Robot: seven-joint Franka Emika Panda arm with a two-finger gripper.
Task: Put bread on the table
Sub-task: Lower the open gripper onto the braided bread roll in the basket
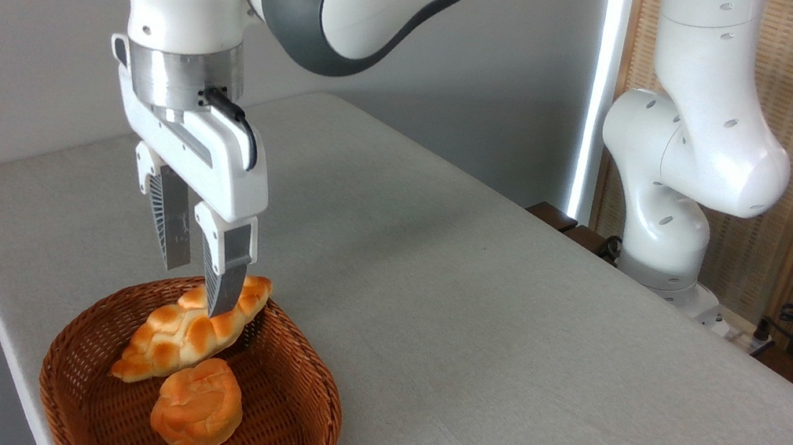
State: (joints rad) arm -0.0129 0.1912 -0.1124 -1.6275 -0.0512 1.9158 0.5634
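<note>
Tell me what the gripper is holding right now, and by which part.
Nothing. The gripper is open, its jaws spread just above the bread, which lies in the basket beside the bun.

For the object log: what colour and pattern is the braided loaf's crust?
Golden-orange bumps with paler seams on the bread, clearest in the fixed camera view.
</note>
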